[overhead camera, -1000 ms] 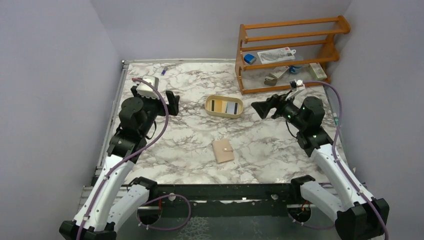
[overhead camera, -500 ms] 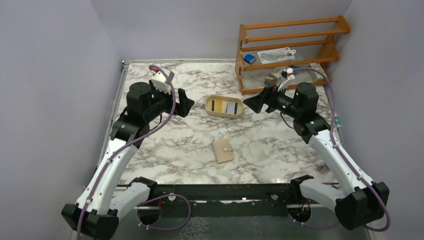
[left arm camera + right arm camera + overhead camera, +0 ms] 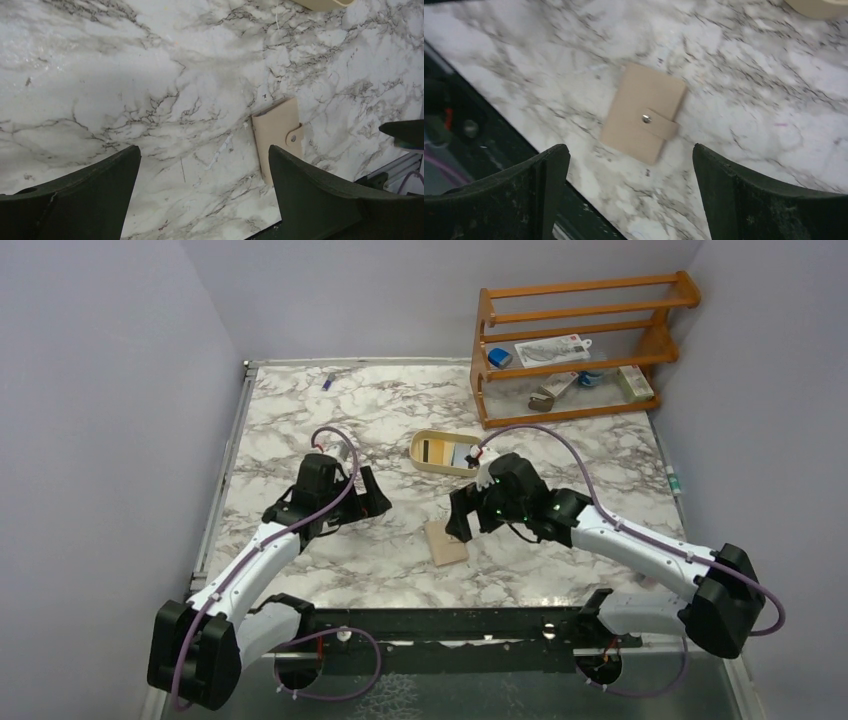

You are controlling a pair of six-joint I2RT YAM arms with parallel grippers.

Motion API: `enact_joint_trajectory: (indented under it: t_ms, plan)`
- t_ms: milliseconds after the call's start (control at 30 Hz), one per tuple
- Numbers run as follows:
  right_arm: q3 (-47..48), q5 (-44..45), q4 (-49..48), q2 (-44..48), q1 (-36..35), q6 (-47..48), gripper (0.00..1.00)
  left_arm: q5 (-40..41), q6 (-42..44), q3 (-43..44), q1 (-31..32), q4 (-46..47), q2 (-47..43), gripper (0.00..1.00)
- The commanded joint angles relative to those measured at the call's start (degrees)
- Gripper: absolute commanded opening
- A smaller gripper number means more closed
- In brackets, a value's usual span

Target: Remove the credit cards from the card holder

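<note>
Marble table (image 3: 400, 410) carries closed card holder (image 3: 445, 548), cream tray (image 3: 415, 452), wooden rack (image 3: 486, 350)

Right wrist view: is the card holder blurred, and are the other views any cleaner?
Right wrist: card holder softly motion-blurred, snap readable; left wrist: sharper, with pale glare on the marble table at left; top external: evenly lit, sharp, the holder small.

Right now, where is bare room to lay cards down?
Bare marble between left tool and card holder, and behind the left tool, left of the tray. Crowded: right tool over the card holder; tray holds cards.
</note>
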State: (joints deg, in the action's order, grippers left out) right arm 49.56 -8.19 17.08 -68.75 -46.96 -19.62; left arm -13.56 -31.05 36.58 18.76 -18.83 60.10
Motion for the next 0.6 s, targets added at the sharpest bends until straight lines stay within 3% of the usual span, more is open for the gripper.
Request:
enact_joint_trajectory:
  t_ms: [0, 133, 233, 467, 567]
  plan:
    - [-1.2, 8.0, 3.2, 0.5, 0.3, 8.0, 1.0, 0.0, -6.4, -3.6, 0.1, 3.5, -5.9, 0.99]
    - [4.1, -0.8, 3.8, -4.9, 0.2, 17.9, 0.99, -0.2, -5.2, -3.9, 0.1, 1.3, -6.3, 0.99]
    - [8.4, -3.7, 5.5, -11.2, 0.0, 23.5, 0.9, -1.1, -3.5, -3.5, 0.1, 0.4, -5.7, 0.99]
    - [11.1, 1.1, 10.6, -21.5, -4.4, 27.3, 0.66, -1.0, -2.9, -2.7, 0.1, -0.9, -6.3, 0.99]
    - [8.8, 0.9, 8.7, -21.0, -4.8, 27.0, 0.67, -0.4, -3.5, -3.4, 0.2, -0.9, -7.0, 0.99]
